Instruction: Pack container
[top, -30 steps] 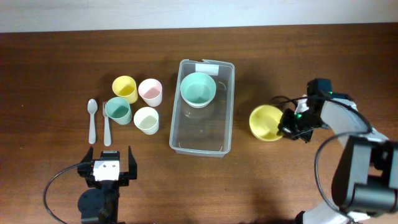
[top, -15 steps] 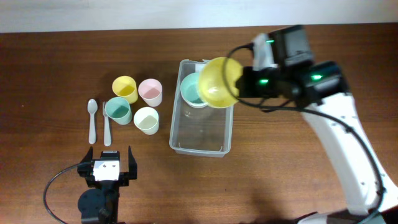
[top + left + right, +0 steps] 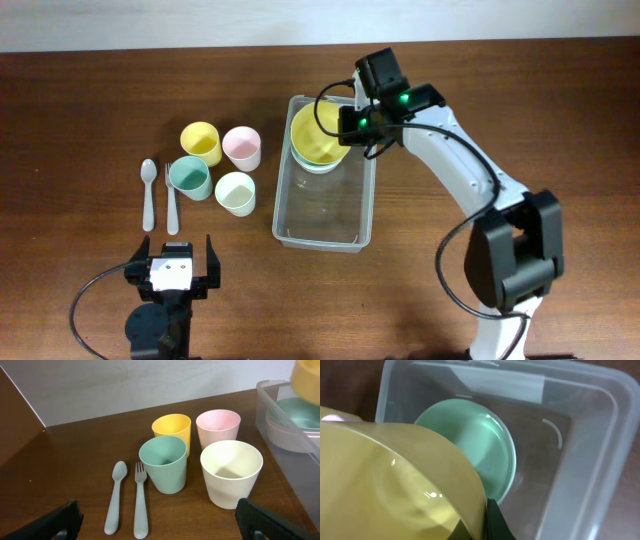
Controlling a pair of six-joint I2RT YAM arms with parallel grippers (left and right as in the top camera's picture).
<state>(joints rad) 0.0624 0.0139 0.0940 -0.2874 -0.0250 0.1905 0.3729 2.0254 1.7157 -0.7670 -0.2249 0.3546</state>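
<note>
Container (image 3: 325,210) sits mid-table: clear, glossy plastic, rectangular with rounded corners, and a white label (image 3: 333,103) at its far short end. The near half of its floor is bare.

Your right gripper (image 3: 349,127) is clamped on the right side of the yellow bowl (image 3: 316,135), a smooth, round, shiny plastic piece, and holds it over the container's label end. In the right wrist view one dark finger (image 3: 494,522) lies against the bowl's rim. Directly beneath it the green bowl (image 3: 485,455), round and shallow, rests in a pale pinkish-white bowl. From the left wrist view the yellow bowl seems to hang just clear of the green one, but the frame edge crops it, so you can't be sure they are apart.

Your left gripper (image 3: 177,252) rests by the near edge of the table (image 3: 80,100), well apart from the container. Its fingers are spread wide with nothing between them.

Ahead of it, four matte, tapered cups stand upright in a tight cluster left of the container: yellow cup (image 3: 200,142), pink cup (image 3: 242,147), green cup (image 3: 189,177) and cream cup (image 3: 235,192). Just left of the green cup a pale grey spoon (image 3: 148,190) and fork (image 3: 171,205) lie side by side, handles pointing toward the left gripper.
</note>
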